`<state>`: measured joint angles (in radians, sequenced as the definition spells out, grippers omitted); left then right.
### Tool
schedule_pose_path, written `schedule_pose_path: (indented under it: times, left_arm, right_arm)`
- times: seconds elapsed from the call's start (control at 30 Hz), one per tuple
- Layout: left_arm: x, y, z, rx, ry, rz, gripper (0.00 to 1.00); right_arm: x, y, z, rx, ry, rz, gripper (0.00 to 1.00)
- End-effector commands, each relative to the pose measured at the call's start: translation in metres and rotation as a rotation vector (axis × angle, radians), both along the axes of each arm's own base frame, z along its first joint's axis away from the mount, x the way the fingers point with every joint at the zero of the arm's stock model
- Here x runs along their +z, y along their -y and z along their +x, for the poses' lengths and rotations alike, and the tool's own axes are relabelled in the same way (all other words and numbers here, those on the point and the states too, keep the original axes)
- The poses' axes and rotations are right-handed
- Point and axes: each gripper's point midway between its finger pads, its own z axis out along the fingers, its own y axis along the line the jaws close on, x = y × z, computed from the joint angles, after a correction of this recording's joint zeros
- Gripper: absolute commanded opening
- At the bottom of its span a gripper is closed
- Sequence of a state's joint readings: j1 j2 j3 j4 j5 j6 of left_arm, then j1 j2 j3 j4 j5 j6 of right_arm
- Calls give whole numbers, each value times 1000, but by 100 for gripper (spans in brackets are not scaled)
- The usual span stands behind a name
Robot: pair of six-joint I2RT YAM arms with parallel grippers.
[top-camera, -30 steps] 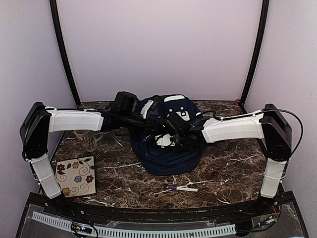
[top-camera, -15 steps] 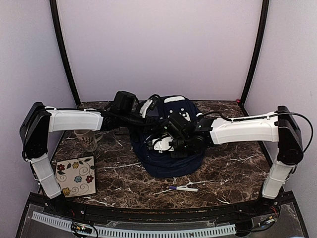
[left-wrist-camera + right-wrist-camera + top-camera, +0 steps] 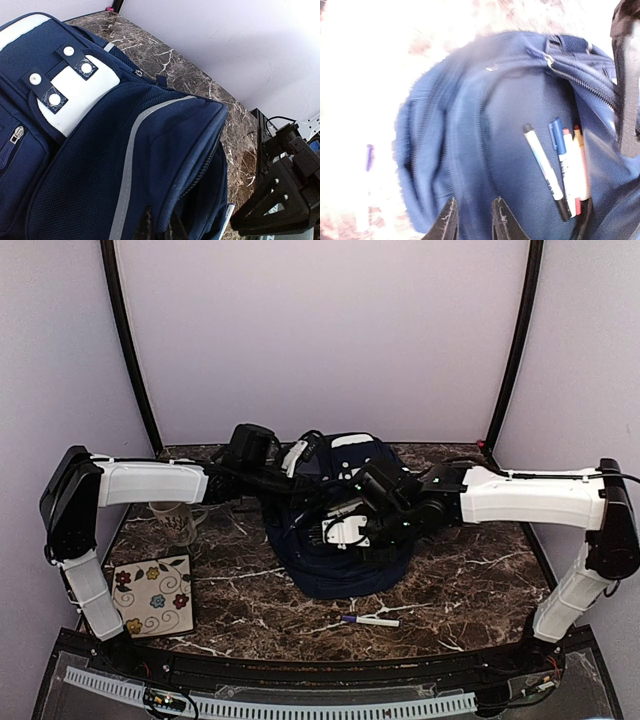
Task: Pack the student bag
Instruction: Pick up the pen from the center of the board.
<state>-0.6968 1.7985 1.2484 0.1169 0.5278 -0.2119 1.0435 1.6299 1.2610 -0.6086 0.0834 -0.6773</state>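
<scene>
The bag (image 3: 340, 565), at the table's (image 3: 470, 580) back middle, is pinched at its rim by the left gripper (image 3: 159, 227); the right gripper (image 3: 474, 220) is held above it, parted and empty, and the near-edge pen (image 3: 370, 621) seemingly must be fetched next.

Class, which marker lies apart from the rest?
The purple-capped marker, alone on the table in front of the bag; the others lie bunched against the bag's fabric.

Left jaws clamped, right jaws apart.
</scene>
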Motion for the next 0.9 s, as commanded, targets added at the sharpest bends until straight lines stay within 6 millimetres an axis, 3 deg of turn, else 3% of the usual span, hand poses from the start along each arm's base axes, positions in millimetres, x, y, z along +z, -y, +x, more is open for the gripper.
schedule_pose_path:
  times: [0.0, 0.27, 0.5, 0.87]
  left_arm:
    - [27, -4, 14, 38, 92, -23, 0]
    - [28, -5, 14, 38, 97, -16, 0]
    - [29, -4, 14, 36, 95, -21, 0]
    - [26, -4, 14, 37, 89, -15, 0]
  right_arm:
    - [0, 15, -47, 64, -197, 20, 25]
    - [-42, 35, -84, 54, -367, -11, 31]
    - [-64, 27, -89, 46, -386, -16, 34]
    - [-106, 40, -104, 66, -365, -163, 37]
